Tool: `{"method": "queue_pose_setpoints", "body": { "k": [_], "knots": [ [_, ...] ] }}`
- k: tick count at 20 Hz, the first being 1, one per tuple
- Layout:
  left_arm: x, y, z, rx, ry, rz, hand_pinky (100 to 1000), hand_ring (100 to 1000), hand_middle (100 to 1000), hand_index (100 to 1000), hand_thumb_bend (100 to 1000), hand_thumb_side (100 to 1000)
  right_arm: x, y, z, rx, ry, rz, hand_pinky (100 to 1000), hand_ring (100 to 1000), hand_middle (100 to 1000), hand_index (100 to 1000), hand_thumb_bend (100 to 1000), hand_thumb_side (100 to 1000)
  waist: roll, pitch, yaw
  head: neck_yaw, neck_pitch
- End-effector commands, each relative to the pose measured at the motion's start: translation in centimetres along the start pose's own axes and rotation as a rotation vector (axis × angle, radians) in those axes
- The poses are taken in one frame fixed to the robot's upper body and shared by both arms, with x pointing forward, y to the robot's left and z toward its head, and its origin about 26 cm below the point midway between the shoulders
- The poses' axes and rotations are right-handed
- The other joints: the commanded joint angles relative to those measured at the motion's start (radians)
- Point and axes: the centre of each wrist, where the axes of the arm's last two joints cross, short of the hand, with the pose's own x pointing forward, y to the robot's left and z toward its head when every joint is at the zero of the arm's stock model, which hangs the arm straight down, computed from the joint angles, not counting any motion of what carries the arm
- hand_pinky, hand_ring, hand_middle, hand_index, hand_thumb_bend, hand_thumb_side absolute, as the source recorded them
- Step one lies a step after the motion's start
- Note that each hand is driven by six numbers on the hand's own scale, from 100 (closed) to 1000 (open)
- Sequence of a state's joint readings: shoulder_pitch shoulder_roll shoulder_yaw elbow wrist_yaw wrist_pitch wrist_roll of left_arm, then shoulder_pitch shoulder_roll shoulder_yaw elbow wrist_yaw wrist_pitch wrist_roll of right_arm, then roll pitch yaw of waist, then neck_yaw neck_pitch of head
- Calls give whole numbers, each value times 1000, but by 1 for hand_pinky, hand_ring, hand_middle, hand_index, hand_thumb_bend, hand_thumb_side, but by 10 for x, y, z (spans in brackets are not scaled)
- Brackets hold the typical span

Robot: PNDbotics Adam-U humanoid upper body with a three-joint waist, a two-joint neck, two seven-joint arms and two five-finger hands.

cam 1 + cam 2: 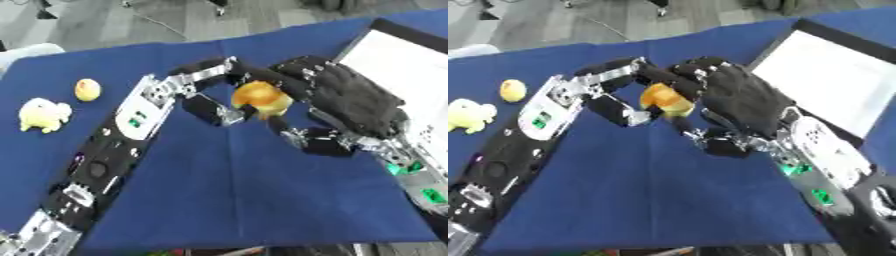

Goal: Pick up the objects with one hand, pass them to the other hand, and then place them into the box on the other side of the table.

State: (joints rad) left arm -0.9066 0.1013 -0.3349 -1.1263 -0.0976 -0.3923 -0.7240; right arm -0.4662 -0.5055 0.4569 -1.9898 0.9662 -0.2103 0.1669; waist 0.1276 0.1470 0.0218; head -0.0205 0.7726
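An orange-yellow rounded object (261,97) hangs above the middle of the blue table between both hands. My left hand (210,69) comes in from the lower left, with its fingers curled over the object's far side and its thumb under the near side. From the right, my right hand (350,97) curls its fingers over the object's top and right side, its thumb low beside it. The white-floored box (824,75) with a dark rim lies at the table's right, just behind the right hand.
A small yellow round object (87,89) and a pale yellow plush toy (44,115) lie on the blue cloth (245,190) at the far left. Grey floor shows beyond the table's far edge.
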Motion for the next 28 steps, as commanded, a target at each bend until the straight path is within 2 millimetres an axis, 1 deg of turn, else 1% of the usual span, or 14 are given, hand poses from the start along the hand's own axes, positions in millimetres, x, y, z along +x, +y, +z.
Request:
{"method": "queue_pose_setpoints", "body": {
  "k": [1,10,18,21,24,25,26,27,28],
  "knots": [
    [14,14,0,-138,-121,-124,540,396,390,508,100,251,-1,-5,-1,-11,-2,16,782,789,770,986,144,100,-8,-12,2,0,-3],
    [21,22,7,-161,-126,-119,541,397,390,509,100,249,-1,-6,-1,15,-1,53,796,796,790,1000,198,100,-5,-14,4,1,-3],
    [28,28,17,-177,-132,-133,542,396,390,509,100,248,-2,-5,0,28,0,70,798,794,785,1000,213,100,0,-17,5,-2,-3],
    [30,27,16,-181,-140,-128,541,395,389,507,100,248,-2,-5,0,21,0,69,794,783,769,969,212,100,1,-17,6,-3,-3],
    [35,26,11,-190,-157,-122,540,395,388,507,100,252,-2,-5,0,9,0,70,790,775,757,922,225,100,0,-18,6,-3,-3],
    [37,25,9,-195,-164,-121,540,395,388,507,100,254,-2,-5,0,3,0,71,786,767,748,883,239,100,-1,-18,6,-2,-3],
    [38,24,7,-200,-170,-121,541,395,388,507,100,255,-2,-6,0,-4,-1,72,785,766,747,879,235,100,-1,-17,6,-2,-3],
    [40,23,5,-206,-175,-120,541,395,389,507,100,261,-2,-5,0,-10,-1,73,780,758,739,839,230,100,-1,-17,6,-2,-3],
    [42,23,3,-211,-179,-120,541,395,389,508,100,263,-2,-5,1,-16,-2,73,777,755,736,819,231,100,-1,-17,6,-2,-3]
  ]
}}
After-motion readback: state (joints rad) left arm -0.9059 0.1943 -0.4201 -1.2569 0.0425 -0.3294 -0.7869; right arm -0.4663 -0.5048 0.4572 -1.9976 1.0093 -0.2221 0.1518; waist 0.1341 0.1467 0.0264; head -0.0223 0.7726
